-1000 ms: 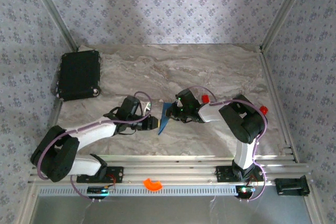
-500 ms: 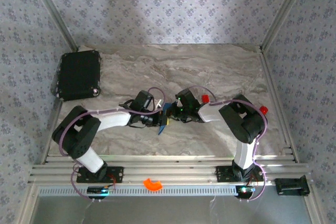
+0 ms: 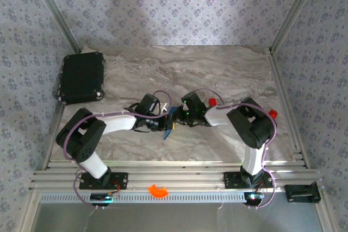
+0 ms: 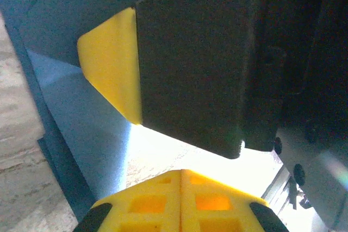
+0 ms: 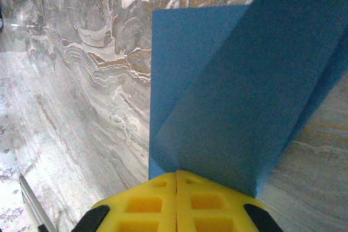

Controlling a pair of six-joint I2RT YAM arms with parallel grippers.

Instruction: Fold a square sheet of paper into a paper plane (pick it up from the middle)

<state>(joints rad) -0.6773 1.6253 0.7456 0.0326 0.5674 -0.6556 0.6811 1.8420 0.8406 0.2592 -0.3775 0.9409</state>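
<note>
The dark blue sheet of paper [image 5: 234, 80], thin, matte and already creased into a folded shape with slanting edges, lies on the grey marbled table [image 3: 228, 74], near its middle, between the two arms. The right gripper [image 5: 176, 180] is shut, its fingertips pressing on the lower part of the sheet, and the paper lies under and beyond its yellow fingers. The left gripper [image 4: 181, 180] is also closed, its pads pressed together, just beside the sheet and facing the right gripper. Whether a layer of paper is caught between its pads I cannot tell. I judge that the folding is in the middle: one gripper fixes the sheet while the other works on a flap or a crease. The next move calls for a small, slow motion of the left gripper along the fold, with the right gripper not slipping, because such thin paper bends or tears easily
</note>
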